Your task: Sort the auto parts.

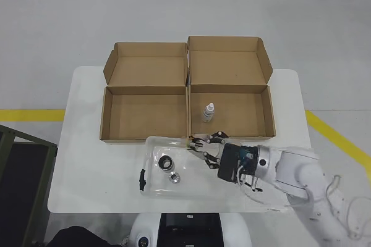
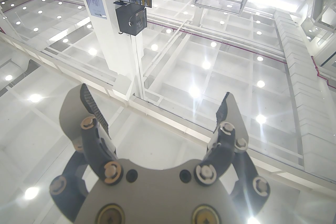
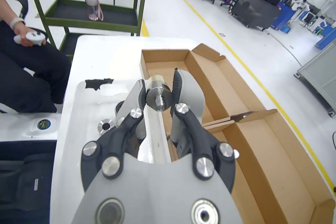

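Observation:
My right gripper [image 1: 201, 148] [image 3: 158, 89] is shut on a short metal cylinder [image 3: 157, 98] with a stub on its end. It hangs over the far right corner of the clear plastic tray [image 1: 154, 143] [image 3: 78, 104], close to the front wall of the right cardboard box [image 1: 260, 126]. A dark ring bearing [image 1: 166, 163] and a small metal disc [image 1: 174, 178] [image 3: 105, 126] lie in the tray. One small white bottle [image 1: 208, 112] stands in the right box. My left gripper [image 2: 155, 90] is open, holds nothing and points up at the ceiling.
The left cardboard box [image 1: 145, 117] [image 3: 162, 62] sits beside the right one [image 3: 262, 156], both with lids folded back. The white table [image 1: 80, 154] has bare room left of the tray. A green cart [image 1: 12, 179] stands off the table's left side.

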